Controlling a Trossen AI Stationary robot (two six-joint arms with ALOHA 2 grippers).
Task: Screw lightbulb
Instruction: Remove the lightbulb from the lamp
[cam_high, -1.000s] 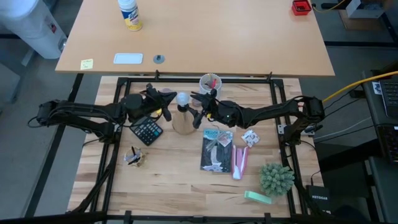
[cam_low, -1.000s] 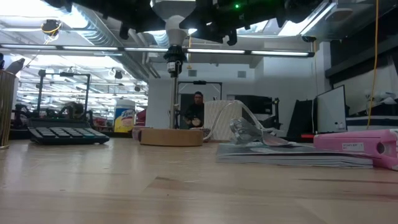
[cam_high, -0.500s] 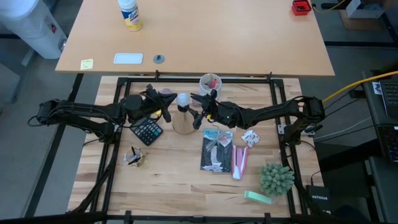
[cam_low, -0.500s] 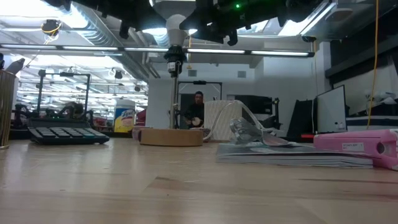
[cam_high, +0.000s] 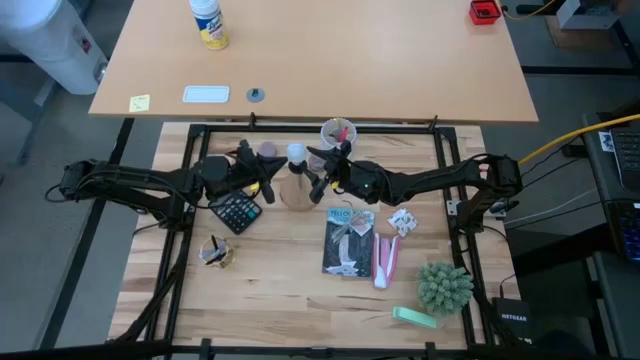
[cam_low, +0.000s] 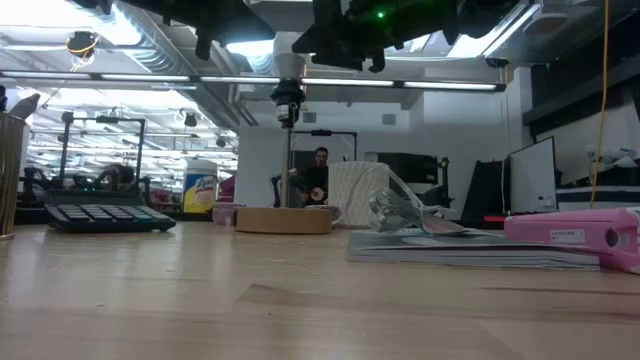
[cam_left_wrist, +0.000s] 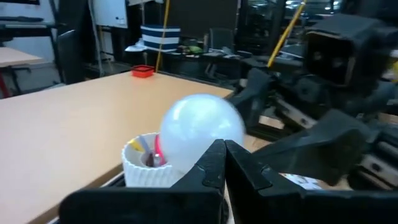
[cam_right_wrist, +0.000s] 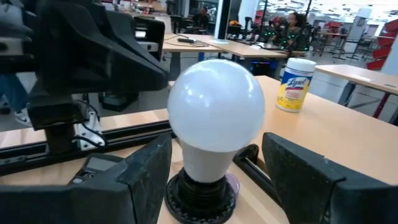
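The white frosted lightbulb (cam_high: 296, 153) sits upright with its base in the black socket (cam_right_wrist: 199, 193) of the post on the round wooden disc stand (cam_high: 294, 192); the disc rests flat on the table. It also shows in the low view (cam_low: 290, 68). My left gripper (cam_left_wrist: 224, 149) is shut, its fingertips on the bulb's left side (cam_high: 274, 180). My right gripper (cam_right_wrist: 217, 180) is open; its fingers stand on either side of the socket and bulb neck, coming from the table's right (cam_high: 312, 174), with a gap to each. My left gripper's shut fingertips (cam_left_wrist: 214, 155) stand right in front of the bulb's lower half (cam_left_wrist: 186, 155), level, from the table's left. I cannot tell whether they touch it.
A white cup with red items (cam_high: 337, 131) stands just behind the stand. A black calculator (cam_high: 235, 210) lies near left, a packaged item (cam_high: 350, 240) and a pink object (cam_high: 386, 258) near right, and a green plant (cam_high: 444, 285) nearer the near edge than them. A small pink round thing (cam_high: 268, 150) sits left of the bulb.
The stand with the bulb has slid a little toward the table's right and far edge, staying upright. My left gripper has drawn away from beside the bulb's top, toward the near edge, uncovering the pink round thing.
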